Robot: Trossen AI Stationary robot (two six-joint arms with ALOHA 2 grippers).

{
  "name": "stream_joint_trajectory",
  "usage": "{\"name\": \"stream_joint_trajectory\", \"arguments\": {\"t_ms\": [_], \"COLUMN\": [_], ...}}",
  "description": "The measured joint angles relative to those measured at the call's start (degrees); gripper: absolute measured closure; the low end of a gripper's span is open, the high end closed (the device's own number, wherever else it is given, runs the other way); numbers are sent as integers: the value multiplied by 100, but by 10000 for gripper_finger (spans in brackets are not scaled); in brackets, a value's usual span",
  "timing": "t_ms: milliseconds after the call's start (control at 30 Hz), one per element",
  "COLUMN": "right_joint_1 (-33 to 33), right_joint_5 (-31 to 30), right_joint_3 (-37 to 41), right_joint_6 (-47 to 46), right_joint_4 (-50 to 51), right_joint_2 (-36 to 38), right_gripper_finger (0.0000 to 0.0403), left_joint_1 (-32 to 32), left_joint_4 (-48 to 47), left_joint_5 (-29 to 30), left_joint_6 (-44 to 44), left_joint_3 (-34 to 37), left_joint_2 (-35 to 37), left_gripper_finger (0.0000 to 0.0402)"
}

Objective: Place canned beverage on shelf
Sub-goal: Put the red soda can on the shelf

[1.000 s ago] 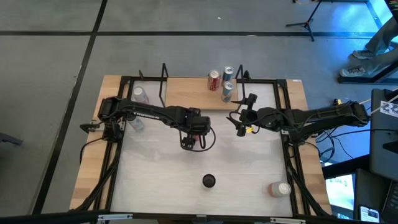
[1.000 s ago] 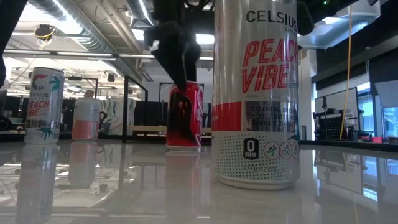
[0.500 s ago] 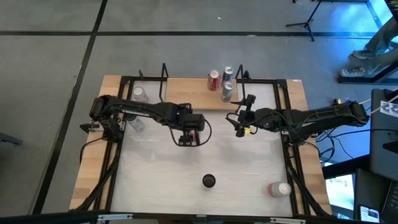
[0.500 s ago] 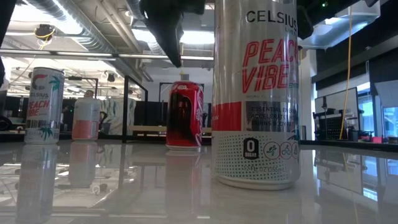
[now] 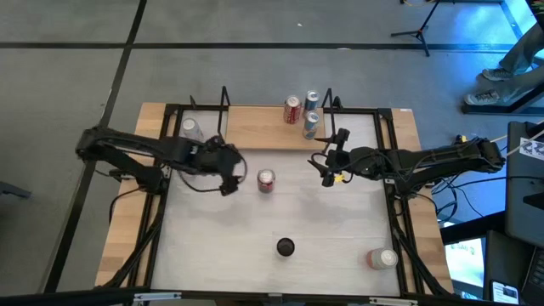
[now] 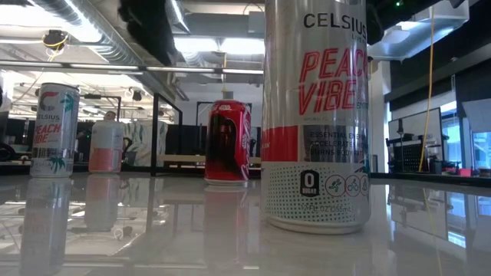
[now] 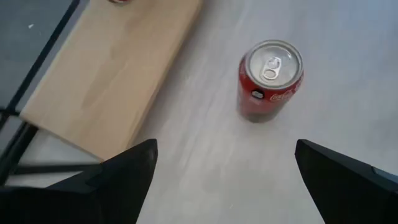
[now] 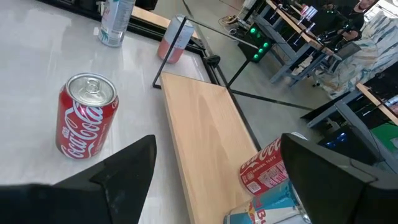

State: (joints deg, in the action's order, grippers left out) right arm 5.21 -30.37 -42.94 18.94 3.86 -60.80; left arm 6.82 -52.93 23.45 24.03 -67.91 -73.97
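Looking from the high view: red cola can stands upright, free on the white worktop, just in front of the shelf, which already carries three cans at its right end. Left tool sits beside the can, released, holding nothing; right tool waits near the shelf's right end, also released. Low view: the can looks undented, standing square. Left wrist view: can is ahead between the spread fingers, tab up. Right wrist view: can stands near the board edge. My read: rigid thin aluminium, smooth and slippery, dents if squeezed hard; take it mid-body, across the width, kept vertical.
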Motion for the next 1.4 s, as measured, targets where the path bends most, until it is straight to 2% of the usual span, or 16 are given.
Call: {"name": "stream_joint_trajectory", "arguments": {"t_ms": [167,333,633,867,1167,1267,1400], "right_joint_1": [0,2,0,2,2,2,2], "right_joint_5": [0,0,-1,25,601,603,789], "right_joint_3": [0,0,0,0,0,0,0], "right_joint_6": [0,0,0,-66,-281,-482,-588], "right_joint_4": [16,28,35,30,-142,-141,-144], "right_joint_2": [1,1,1,1,1,-26,-234], "right_gripper_finger": [65,65,65,65,65,65,65], "left_joint_1": [161,395,784,769,746,744,683], "left_joint_4": [204,498,1433,1522,1779,2436,3431], "left_joint_5": [206,262,280,335,201,198,173], "left_joint_6": [559,846,508,346,-357,-615,-664], "left_joint_3": [333,371,373,373,394,740,1562], "left_joint_2": [593,611,75,-513,-1119,-1123,-1010], "left_gripper_finger": [33,33,33,33,33,33,33]}}
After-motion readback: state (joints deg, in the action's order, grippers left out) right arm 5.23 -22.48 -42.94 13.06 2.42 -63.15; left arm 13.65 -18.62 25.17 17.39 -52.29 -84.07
